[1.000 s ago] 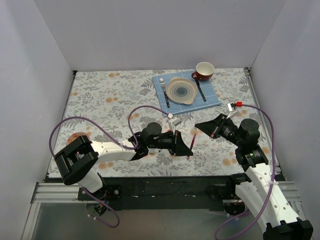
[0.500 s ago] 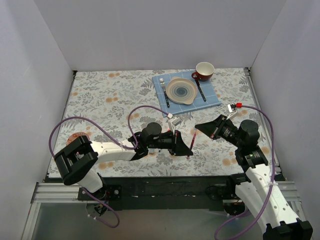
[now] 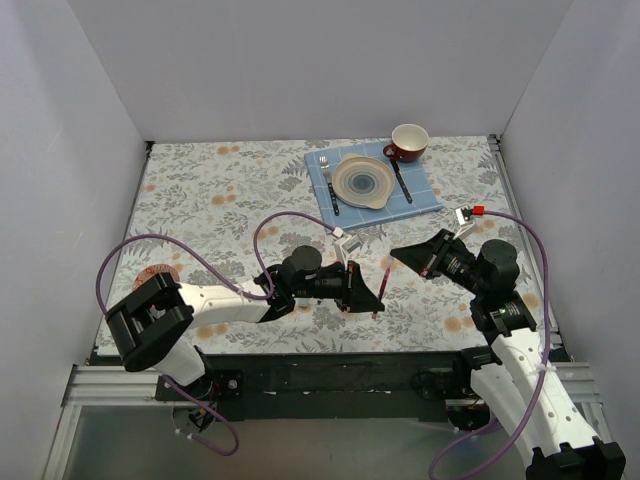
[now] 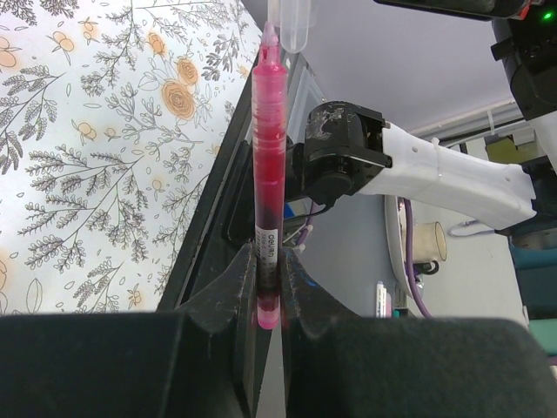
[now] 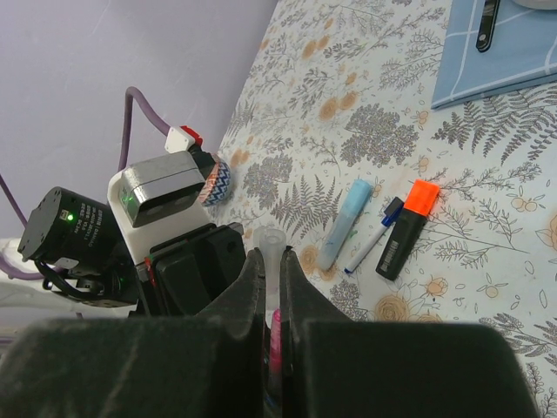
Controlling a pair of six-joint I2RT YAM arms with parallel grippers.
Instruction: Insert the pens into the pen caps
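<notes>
My left gripper [image 3: 374,297] is shut on the lower end of the thin red pen [image 4: 269,165] and holds it upright above the table's front part. My right gripper [image 3: 396,254] is shut on a clear pen cap [image 5: 270,251]. In the left wrist view the cap [image 4: 294,22] hangs just above and right of the pen's tip; whether the two touch I cannot tell. The light-blue marker [image 5: 345,224], the white-grey pen with blue end [image 5: 374,237] and the black marker with orange end [image 5: 405,229] lie side by side on the floral cloth. Other caps are out of view.
A blue placemat [image 3: 425,185] at the back right bears a plate [image 3: 362,182], a fork [image 3: 328,183] and a knife [image 3: 401,181]. A red cup [image 3: 407,143] stands behind it. A patterned bowl lies at the left.
</notes>
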